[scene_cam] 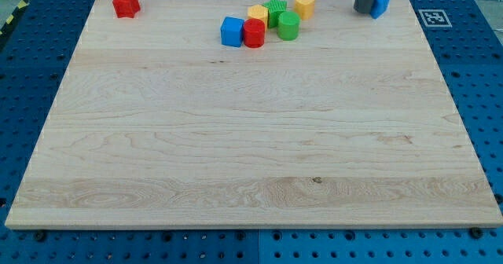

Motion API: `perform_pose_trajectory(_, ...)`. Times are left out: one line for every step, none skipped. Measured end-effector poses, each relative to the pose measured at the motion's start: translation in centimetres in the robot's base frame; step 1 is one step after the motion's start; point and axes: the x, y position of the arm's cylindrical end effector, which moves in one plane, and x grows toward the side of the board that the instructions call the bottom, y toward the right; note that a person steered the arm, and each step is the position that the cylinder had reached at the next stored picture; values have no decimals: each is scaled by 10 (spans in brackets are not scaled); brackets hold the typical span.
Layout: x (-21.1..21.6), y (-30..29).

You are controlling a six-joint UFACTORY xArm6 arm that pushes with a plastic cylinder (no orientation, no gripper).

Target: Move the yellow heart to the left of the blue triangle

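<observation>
Underneath everything sits a pale wooden board (251, 138) with visible grain and a small dark knot toward the view's bottom, resting on a blue perforated base (471, 60) with a regular grid of holes. A yellow-black hazard stripe (11, 19) shows at the view's upper left edge. Only marking: a black-and-white fiducial tag (433, 16) just off the board's upper right corner; no readable text.

No jaws on this rig, just the rod, so nothing to report as released or clenched. My tip (364, 11) is at the view's top right, touching or just beside the left side of the blue triangle (381, 2); the rod hides part of that block, so its shape is hard to confirm.

Yellow heart (304, 5) is at the top, well left of the rod and blue triangle, at the right end of a cluster. Rest of cluster: green block (276, 11) just left of the heart, green cylinder (288, 26) below, yellow block (257, 14), red cylinder (254, 33), blue cube (232, 31) at the left end. Blocks are packed close, several touching.

Red block (125, 2) sits alone near the top left corner, well apart; shape unclear.
</observation>
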Motion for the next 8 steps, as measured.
perform_pose_trajectory(0,7)
perform_pose_trajectory(-2,-22)
perform_pose_trajectory(8,-53)
perform_pose_trajectory(49,-58)
perform_pose_trajectory(102,-76)
perform_pose_trajectory(134,-149)
perform_pose_trajectory(135,-241)
perform_pose_trajectory(136,-250)
